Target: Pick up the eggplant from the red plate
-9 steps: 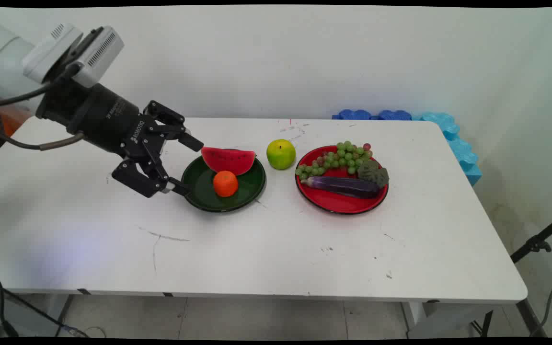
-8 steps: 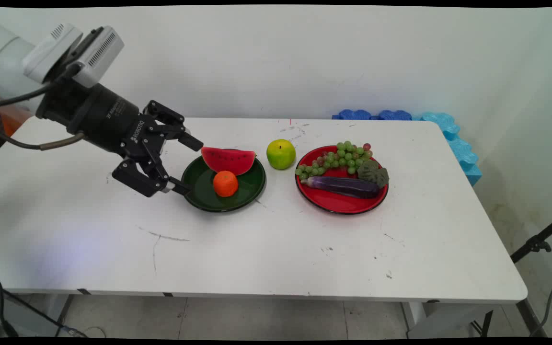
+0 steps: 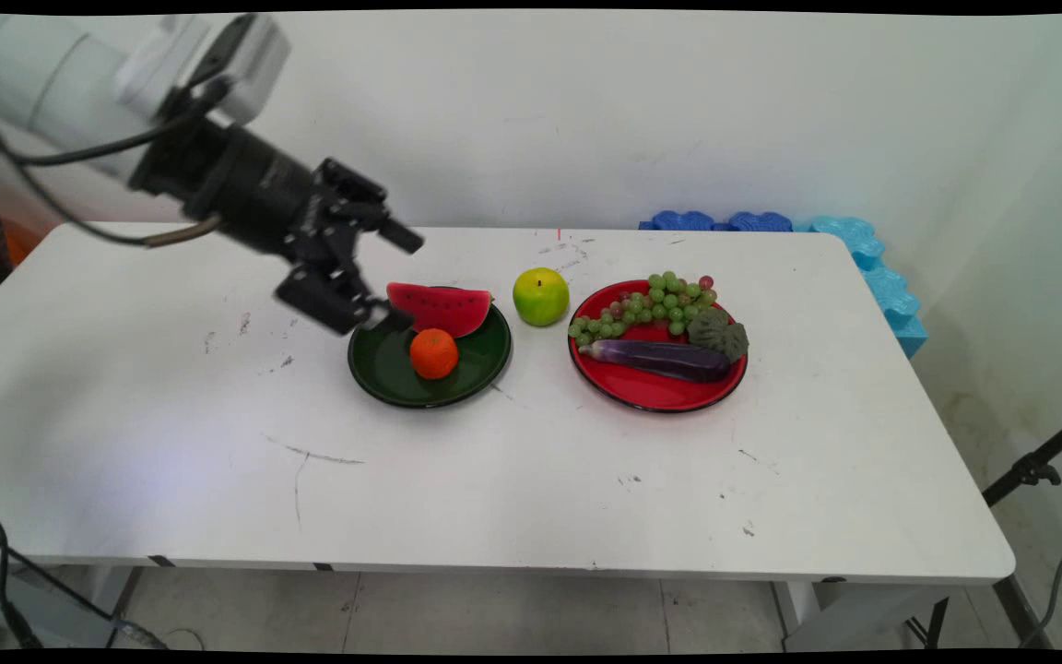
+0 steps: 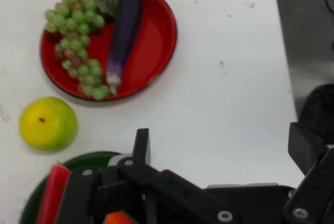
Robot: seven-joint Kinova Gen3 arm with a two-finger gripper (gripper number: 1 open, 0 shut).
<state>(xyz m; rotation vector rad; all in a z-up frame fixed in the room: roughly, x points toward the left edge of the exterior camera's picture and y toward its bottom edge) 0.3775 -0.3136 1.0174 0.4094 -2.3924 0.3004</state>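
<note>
Two plates stand side by side toward the table's (image 3: 494,480) far edge, near its middle. The left plate (image 3: 480,369) carries a watermelon slice (image 3: 439,307) at its far side and an orange (image 3: 433,353) before it. An apple (image 3: 540,296) lies between the plates. The right plate (image 3: 651,392) carries grapes (image 3: 660,302) at the back, an eggplant (image 3: 665,359) in front.

Both plates look like glossy plastic or lacquer, the green plate (image 3: 485,364) and the red plate (image 3: 642,392). The apple (image 3: 540,296) and eggplant (image 3: 660,359) have a smooth waxy shine, while the orange (image 3: 433,354) looks more matt. Table (image 3: 494,480) is smooth white laminate with scuffs; the gripper (image 3: 402,281) is matt black.
</note>
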